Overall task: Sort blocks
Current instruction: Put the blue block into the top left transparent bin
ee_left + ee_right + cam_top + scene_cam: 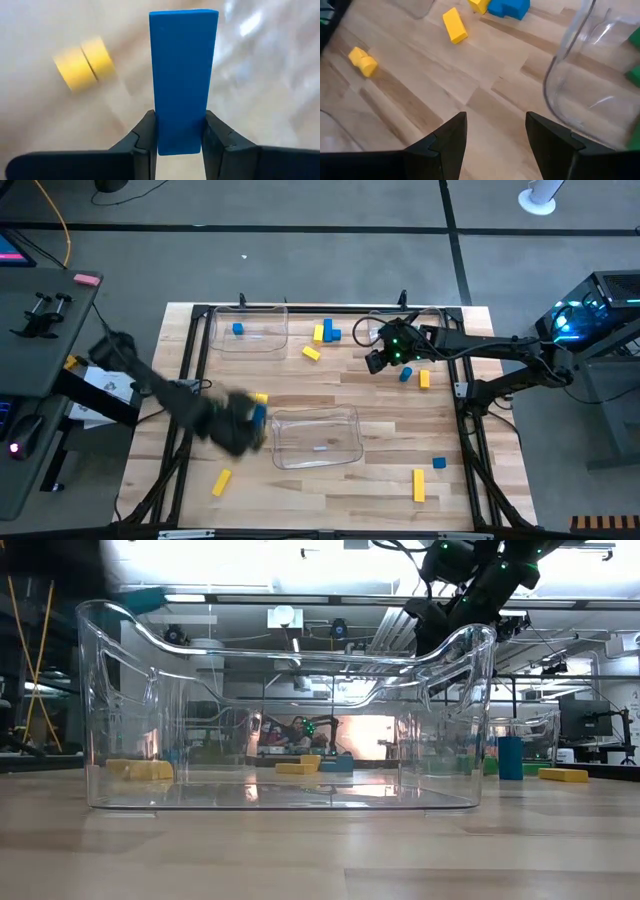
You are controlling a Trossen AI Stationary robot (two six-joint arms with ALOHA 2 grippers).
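The left gripper (pixel 180 137) was closed on one blue block (pixel 183 80), held upright; two yellow blocks (pixel 84 63), blurred, lay beside it on the counter (pixel 400 430). A clear bin (pixel 317 437) stood just beside this gripper. The right gripper (pixel 496 131) was seen open and empty above bare counter, with a second bin (pixel 590 85) close by, cut off.

Both arms matte black, built of slender tubular links with bulkier joint housings. Right arm (pixel 500 355): green indicator lights glowing at the wrist housing, thin black cabling looping beside it. Left arm (pixel 170 395): no lights visible. Fingers (pixel 447 142) black, smooth, wedge-shaped, tapering to flat inner faces; same on the left (pixel 142 142).
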